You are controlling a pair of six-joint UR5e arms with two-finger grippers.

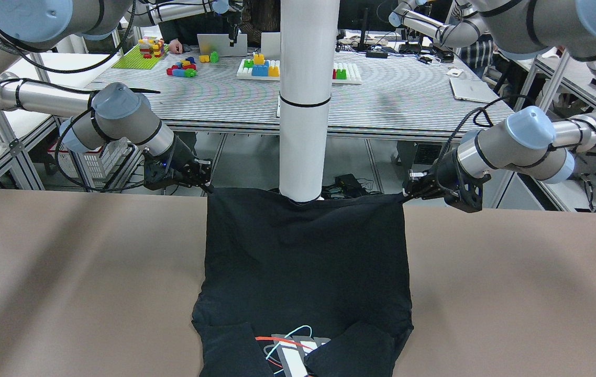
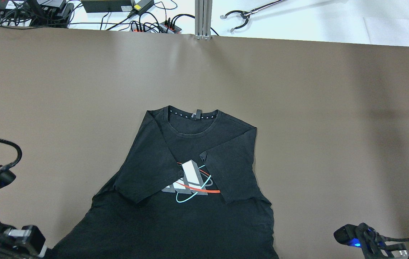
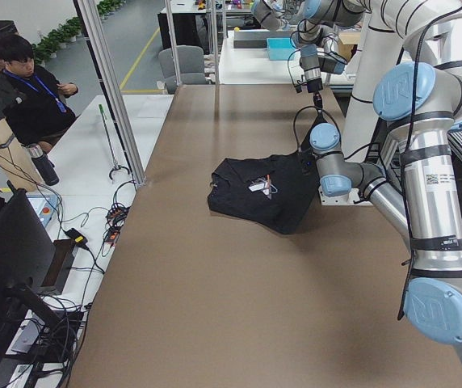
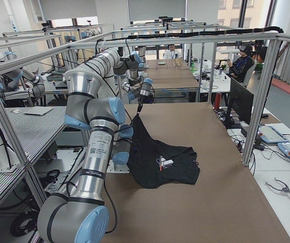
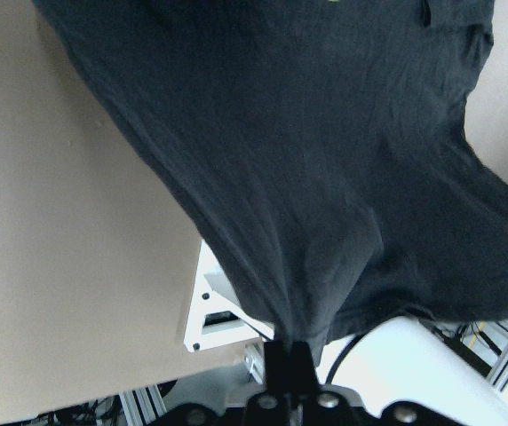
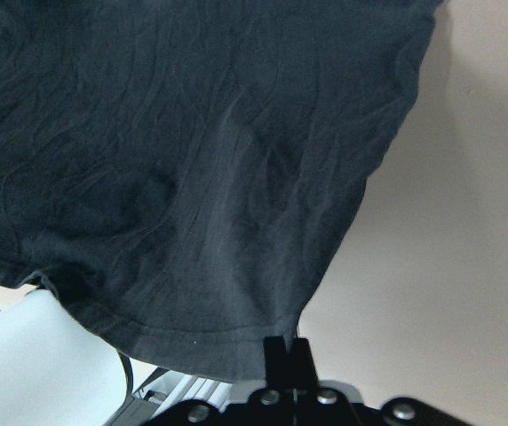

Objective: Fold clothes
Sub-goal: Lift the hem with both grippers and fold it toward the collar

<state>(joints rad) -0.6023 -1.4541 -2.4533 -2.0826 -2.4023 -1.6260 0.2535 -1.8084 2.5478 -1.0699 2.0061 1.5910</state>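
A black T-shirt (image 2: 190, 180) with a grey, red and cyan print (image 2: 192, 178) lies face up on the brown table (image 2: 334, 126). Its collar points away from me and both sleeves are folded in over the chest. My left gripper (image 1: 405, 196) is shut on one hem corner, held taut well above the table edge nearest me; the left wrist view shows its fingertips (image 5: 289, 355) pinching the cloth. My right gripper (image 1: 208, 189) is shut on the other hem corner; the right wrist view shows its fingertips (image 6: 288, 348) on the hem. The hem (image 1: 306, 201) is stretched between them.
A white column (image 1: 306, 99) stands right behind the middle of the hem. Cables and power strips (image 2: 136, 21) and a grabber tool (image 2: 242, 16) lie beyond the table's far edge. A person (image 3: 29, 97) sits past that edge.
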